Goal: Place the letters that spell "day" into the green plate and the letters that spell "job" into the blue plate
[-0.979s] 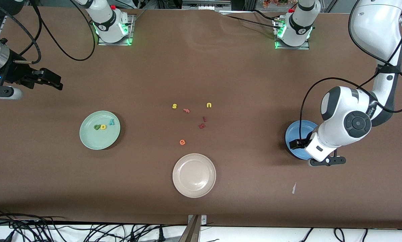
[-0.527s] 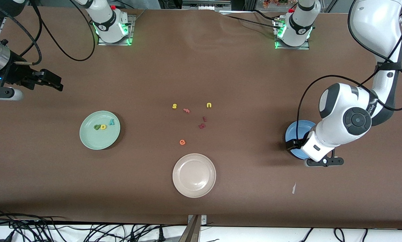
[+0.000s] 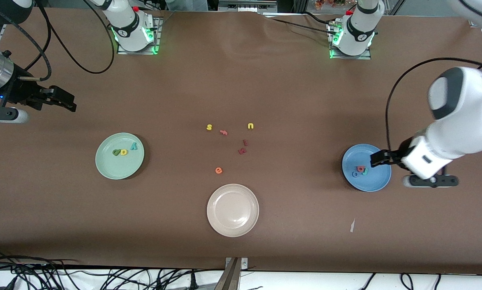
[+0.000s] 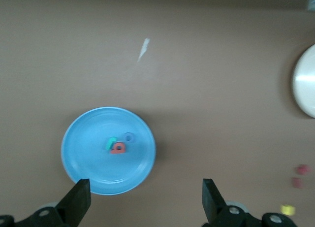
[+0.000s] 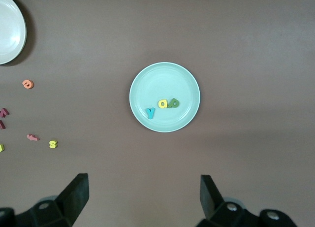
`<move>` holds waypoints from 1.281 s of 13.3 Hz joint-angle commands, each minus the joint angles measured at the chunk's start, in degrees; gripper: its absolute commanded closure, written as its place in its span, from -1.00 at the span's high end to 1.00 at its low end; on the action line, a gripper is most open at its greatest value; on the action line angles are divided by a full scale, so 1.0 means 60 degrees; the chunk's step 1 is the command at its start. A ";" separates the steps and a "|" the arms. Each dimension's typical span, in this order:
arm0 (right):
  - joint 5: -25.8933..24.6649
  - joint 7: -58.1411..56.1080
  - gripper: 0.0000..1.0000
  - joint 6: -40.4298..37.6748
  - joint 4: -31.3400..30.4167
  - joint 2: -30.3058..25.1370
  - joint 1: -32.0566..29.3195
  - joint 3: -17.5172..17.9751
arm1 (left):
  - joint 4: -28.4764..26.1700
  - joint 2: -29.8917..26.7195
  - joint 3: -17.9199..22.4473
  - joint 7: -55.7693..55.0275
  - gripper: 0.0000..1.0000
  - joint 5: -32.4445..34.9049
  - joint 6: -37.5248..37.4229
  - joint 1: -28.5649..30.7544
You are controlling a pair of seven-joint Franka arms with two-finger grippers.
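The green plate (image 3: 116, 169) (image 5: 162, 79) lies toward the right arm's end of the table. On it are the dark green d (image 3: 116, 152) (image 5: 173, 103), the yellow a (image 3: 123, 152) (image 5: 162, 104) and the teal y (image 3: 133, 146) (image 5: 150, 113). The blue plate (image 3: 369, 183) (image 4: 78, 138) holds the pink b (image 3: 360, 168) (image 4: 118, 148), the teal j (image 3: 365, 172) (image 4: 111, 143) and the blue o (image 3: 355, 174) (image 4: 129, 137). My left gripper (image 3: 375, 159) (image 4: 143, 202) hangs open and empty over the blue plate's edge. My right gripper (image 3: 67, 102) (image 5: 143, 200) waits open and empty high over bare table near the green plate.
A beige plate (image 3: 214, 201) sits nearer the front camera at mid-table. Loose letters lie in the middle: yellow s (image 3: 209, 127), yellow u (image 3: 250, 126), pink f (image 3: 224, 132), two dark red letters (image 3: 245, 142) (image 3: 242, 151), orange e (image 3: 219, 170). A white scrap (image 3: 352, 225) lies near the blue plate.
The left arm has lifted and drawn back toward its own end of the table, uncovering the blue plate and its three letters. The right arm has barely moved.
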 commanded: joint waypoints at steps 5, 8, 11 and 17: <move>-0.0150 -0.0119 1.00 -0.0013 0.0237 0.0180 0.0033 0.0004 | 0.0688 -0.0208 -0.0079 0.0422 1.00 0.0969 -0.1068 0.0405; -0.0136 -0.0119 1.00 0.0074 0.0223 0.0195 0.0033 0.0004 | 0.0674 -0.0209 -0.0020 0.0407 1.00 0.1025 -0.1330 0.0435; -0.0150 -0.0119 1.00 0.0089 0.0223 0.0195 0.0033 0.0004 | 0.0616 -0.0573 -0.0050 0.0175 1.00 0.1859 -0.1552 0.0318; -0.0136 -0.0119 1.00 0.0104 0.0223 0.0195 0.0018 0.0004 | -0.0652 -0.1960 0.0067 -0.0413 1.00 0.1773 -0.1612 0.0288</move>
